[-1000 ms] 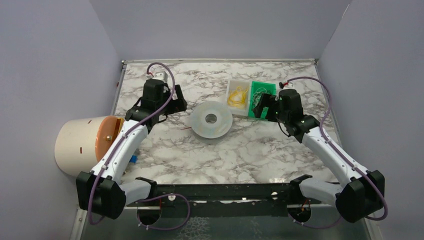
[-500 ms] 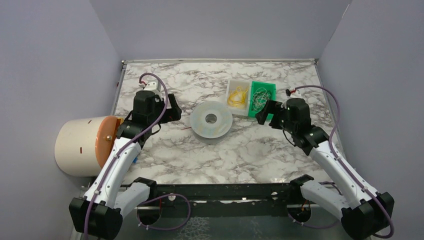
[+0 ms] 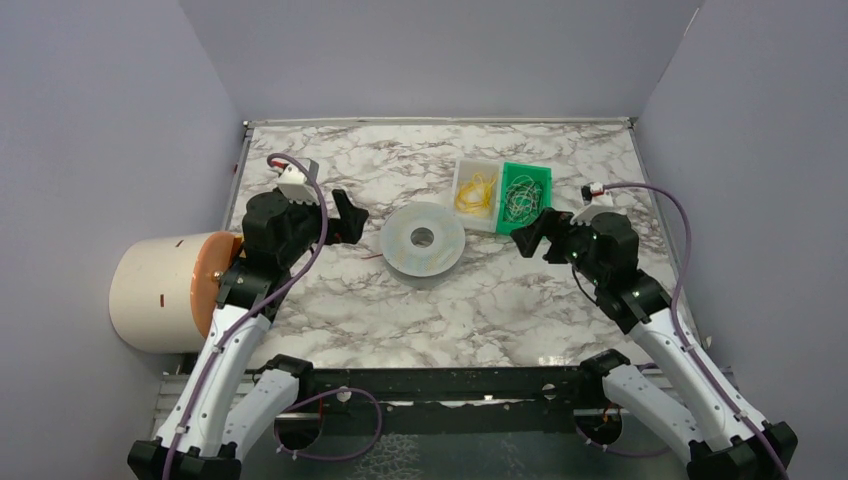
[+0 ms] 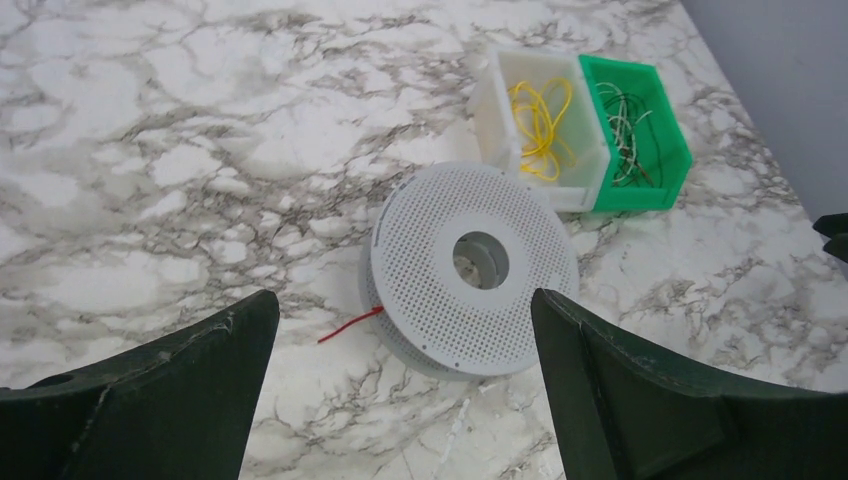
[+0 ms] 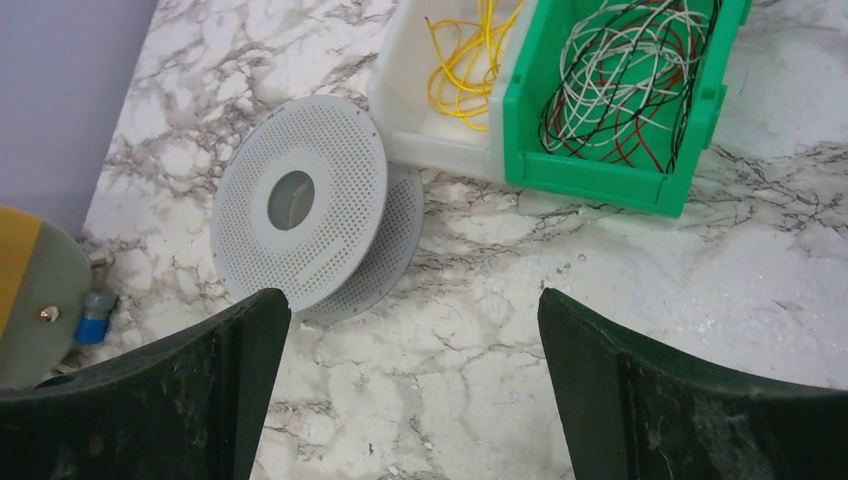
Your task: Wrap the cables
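Note:
A thin red wire (image 4: 350, 325) pokes a short end out of the left side of a grey perforated spool (image 4: 475, 265) lying flat in the middle of the marble table; it also shows in the top view (image 3: 372, 256). The rest of the wire is hidden in the spool (image 3: 422, 240). My left gripper (image 3: 342, 220) is open and empty, held above the table left of the spool, with the red end between its fingers (image 4: 180, 390) in the left wrist view. My right gripper (image 3: 528, 237) is open and empty, right of the spool (image 5: 300, 200).
A white bin (image 3: 461, 185) with yellow wires and a green bin (image 3: 545, 185) with a tangle of mixed wires stand behind the spool at the right. A large cream cylinder with an orange face (image 3: 165, 290) lies at the table's left edge. Walls enclose three sides.
Both arms have drawn back toward the near edge and away from the spool, the left one leftward and the right one rightward. Both grippers stay open. The spool has not moved.

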Controlling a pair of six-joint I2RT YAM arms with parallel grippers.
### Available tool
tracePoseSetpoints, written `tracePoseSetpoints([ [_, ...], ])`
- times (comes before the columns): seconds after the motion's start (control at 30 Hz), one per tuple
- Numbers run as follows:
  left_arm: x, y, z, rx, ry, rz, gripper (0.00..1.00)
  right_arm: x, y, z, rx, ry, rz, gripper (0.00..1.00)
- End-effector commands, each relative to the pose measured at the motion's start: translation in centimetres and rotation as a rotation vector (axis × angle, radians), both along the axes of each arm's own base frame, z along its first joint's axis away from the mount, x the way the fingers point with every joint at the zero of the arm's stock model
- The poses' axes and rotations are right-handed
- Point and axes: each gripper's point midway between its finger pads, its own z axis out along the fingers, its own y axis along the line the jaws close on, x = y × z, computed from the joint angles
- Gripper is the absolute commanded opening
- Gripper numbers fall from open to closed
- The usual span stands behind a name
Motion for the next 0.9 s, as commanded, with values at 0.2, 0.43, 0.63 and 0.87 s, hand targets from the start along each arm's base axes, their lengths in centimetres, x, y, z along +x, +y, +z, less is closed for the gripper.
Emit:
tracePoseSetpoints([
  [0.2, -0.7, -3.8, 2.4, -0.084, -0.178, -0.237, 0.99, -0.6, 1.0, 1.5, 0.012, -0.118, 0.094, 1.0],
  [0.43, -0.8, -3.9, 1.4, -0.086, -0.152, -0.24, 0.99, -0.3, 0.6, 1.8, 0.01, -0.121, 0.062, 1.0],
  [0.63, -0.9, -3.9, 1.4, -0.085, -0.152, -0.238, 0.99, -0.2, 0.3, 1.9, 0.009, -0.121, 0.04, 1.0],
  [0.87, -1.0, -4.0, 1.3, -0.087, -0.145, -0.242, 0.99, -0.5, 0.4, 2.8, 0.017, -0.165, 0.055, 1.0],
])
